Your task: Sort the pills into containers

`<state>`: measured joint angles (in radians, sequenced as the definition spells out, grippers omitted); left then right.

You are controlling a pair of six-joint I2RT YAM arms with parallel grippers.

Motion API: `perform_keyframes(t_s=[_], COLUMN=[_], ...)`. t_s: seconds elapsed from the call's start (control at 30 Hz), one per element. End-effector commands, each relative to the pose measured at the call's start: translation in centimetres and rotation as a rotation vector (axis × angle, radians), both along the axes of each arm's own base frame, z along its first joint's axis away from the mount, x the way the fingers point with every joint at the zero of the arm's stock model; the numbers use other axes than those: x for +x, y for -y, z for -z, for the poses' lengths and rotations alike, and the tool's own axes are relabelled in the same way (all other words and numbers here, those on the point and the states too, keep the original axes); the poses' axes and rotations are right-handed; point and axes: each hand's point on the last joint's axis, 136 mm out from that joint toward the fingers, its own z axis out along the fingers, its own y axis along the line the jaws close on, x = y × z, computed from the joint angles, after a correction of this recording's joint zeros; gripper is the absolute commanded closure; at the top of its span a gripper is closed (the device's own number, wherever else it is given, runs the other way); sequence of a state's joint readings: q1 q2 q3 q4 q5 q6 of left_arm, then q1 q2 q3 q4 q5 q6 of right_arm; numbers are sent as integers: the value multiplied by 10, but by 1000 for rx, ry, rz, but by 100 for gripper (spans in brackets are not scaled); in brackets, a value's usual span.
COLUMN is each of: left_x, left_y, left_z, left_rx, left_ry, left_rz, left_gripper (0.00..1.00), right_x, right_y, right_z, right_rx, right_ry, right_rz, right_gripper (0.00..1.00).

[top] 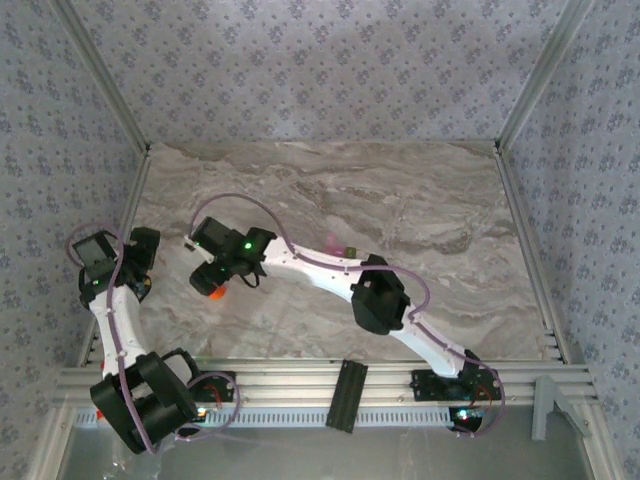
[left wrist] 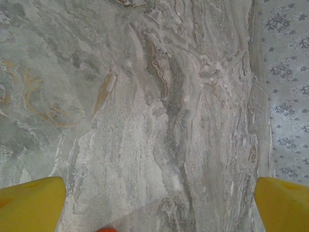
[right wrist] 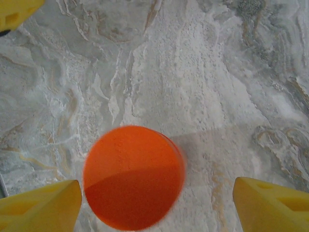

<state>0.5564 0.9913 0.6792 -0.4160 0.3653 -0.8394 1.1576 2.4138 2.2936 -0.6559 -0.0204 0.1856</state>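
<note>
Sorting seems hardly begun: the bottle (right wrist: 133, 176) stands on the desk (right wrist: 217, 72), seemingly capped, inside the wide-open right hand (right wrist: 154, 191), not gripped. The containers (top: 340, 245) wait well right of the bottle. The left hand (left wrist: 159, 198), left of it, is open and empty.

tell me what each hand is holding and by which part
Nothing is held. The right hand is open, the orange bottle seen between its fingers with a wide gap on one side. The left hand is open over the table.
</note>
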Motion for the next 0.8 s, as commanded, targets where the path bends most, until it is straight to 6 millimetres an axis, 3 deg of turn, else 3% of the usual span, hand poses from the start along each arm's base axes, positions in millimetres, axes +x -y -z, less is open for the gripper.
perform_keyframes(t_s=[0.0,0.5,0.77], left_x=[1,2,7], left_y=[2,6,13], left_z=[-2,-9,-15], left_rx=[-15,-28,-62], left_ry=[14,37,71], left_rz=[8,24,53], left_gripper=[0,0,0], right_x=[0,-5,-5], right_y=[-18,-23,-24], right_z=[7,35,25], right_rx=[38,15,42], right_ry=[5,-31,-50], right_rz=[-24,-43,-57], right_gripper=[17,22,52])
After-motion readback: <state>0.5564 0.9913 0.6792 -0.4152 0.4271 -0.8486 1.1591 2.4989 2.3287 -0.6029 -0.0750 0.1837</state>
